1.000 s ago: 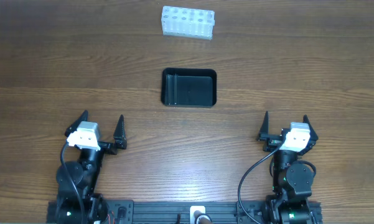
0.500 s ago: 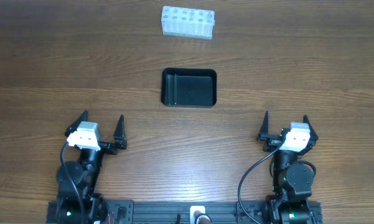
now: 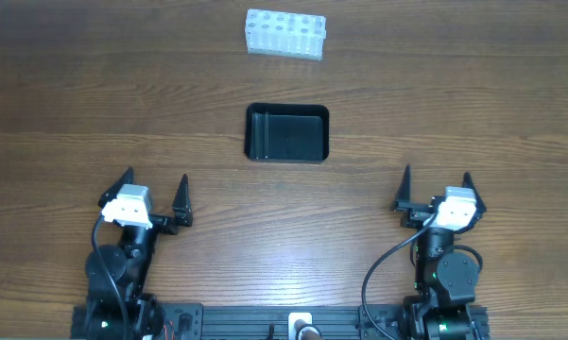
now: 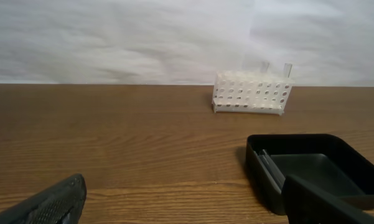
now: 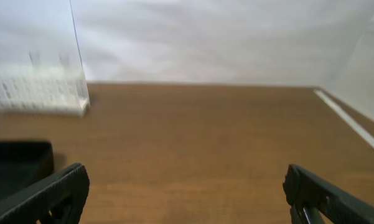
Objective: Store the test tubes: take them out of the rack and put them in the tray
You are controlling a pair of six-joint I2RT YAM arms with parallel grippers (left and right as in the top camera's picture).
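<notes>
A white test tube rack (image 3: 284,33) stands at the far middle of the wooden table, also in the left wrist view (image 4: 252,94) and right wrist view (image 5: 37,91). Two clear tubes (image 4: 287,68) poke up from one end of it. A black tray (image 3: 286,133) lies nearer me, with at least one clear tube (image 4: 269,169) along its inner wall. My left gripper (image 3: 154,197) rests open near the front left, far from both. My right gripper (image 3: 436,193) is open at the front right with nothing between its fingers.
A white wall backs the table (image 4: 112,137) in both wrist views. The table's right edge (image 5: 355,127) runs close to the right arm. Bare wood lies between the grippers and the tray.
The right gripper has shifted slightly to the right. The left arm, rack and tray have not moved.
</notes>
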